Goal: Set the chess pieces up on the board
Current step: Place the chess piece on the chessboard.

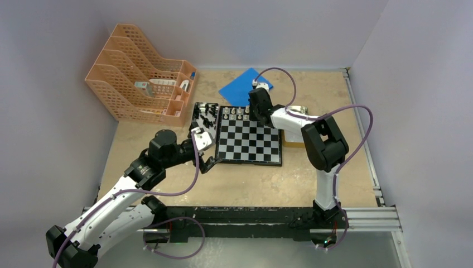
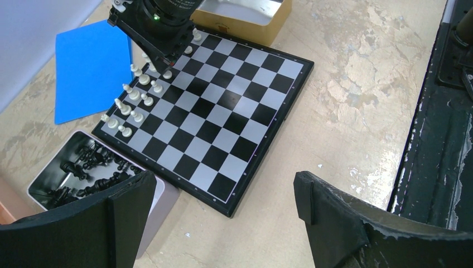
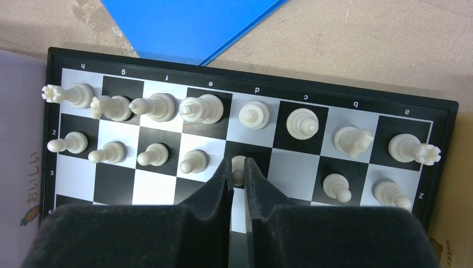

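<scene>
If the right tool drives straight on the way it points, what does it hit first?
The chessboard. The right tool points down at it, shut on a white pawn, so the pawn likely lands first, on the pawn row's d square. Remaining gap unclear.

The right hand (image 3: 238, 163) hides most of the pawn (image 3: 238, 172) it pinches.

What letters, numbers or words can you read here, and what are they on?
"h g f e d c b a": upside down along the chessboard frame's far edge.
"2", "3": on its left frame; "2" again on its right frame.
"SWEET": on the tan box beside the chessboard.
Orange writing on the lilac tray: unreadable.
Labels in the orange file rack: too small.
</scene>
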`<state>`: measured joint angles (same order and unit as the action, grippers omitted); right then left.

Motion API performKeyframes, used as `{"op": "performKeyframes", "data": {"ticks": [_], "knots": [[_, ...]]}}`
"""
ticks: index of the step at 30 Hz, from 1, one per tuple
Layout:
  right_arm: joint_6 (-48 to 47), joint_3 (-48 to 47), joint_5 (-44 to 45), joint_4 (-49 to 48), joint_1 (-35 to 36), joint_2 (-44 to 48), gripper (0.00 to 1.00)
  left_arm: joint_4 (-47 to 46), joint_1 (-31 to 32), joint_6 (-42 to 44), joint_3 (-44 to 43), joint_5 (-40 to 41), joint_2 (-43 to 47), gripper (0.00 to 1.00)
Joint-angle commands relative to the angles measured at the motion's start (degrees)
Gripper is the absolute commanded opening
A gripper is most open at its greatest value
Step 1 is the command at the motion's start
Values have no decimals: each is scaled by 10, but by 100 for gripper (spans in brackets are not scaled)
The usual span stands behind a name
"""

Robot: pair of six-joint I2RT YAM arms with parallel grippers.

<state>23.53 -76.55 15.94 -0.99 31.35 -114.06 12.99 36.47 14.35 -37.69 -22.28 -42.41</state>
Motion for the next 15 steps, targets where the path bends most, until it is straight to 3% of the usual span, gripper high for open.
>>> {"op": "performKeyframes", "data": {"ticks": [1,15], "knots": [[6,-19,12,6,-3,0,9,-11,1,7,-3,-5,2,96],[7,-37,17,33,-3,-9,17,-11,1,7,-3,-5,5,96]]}}
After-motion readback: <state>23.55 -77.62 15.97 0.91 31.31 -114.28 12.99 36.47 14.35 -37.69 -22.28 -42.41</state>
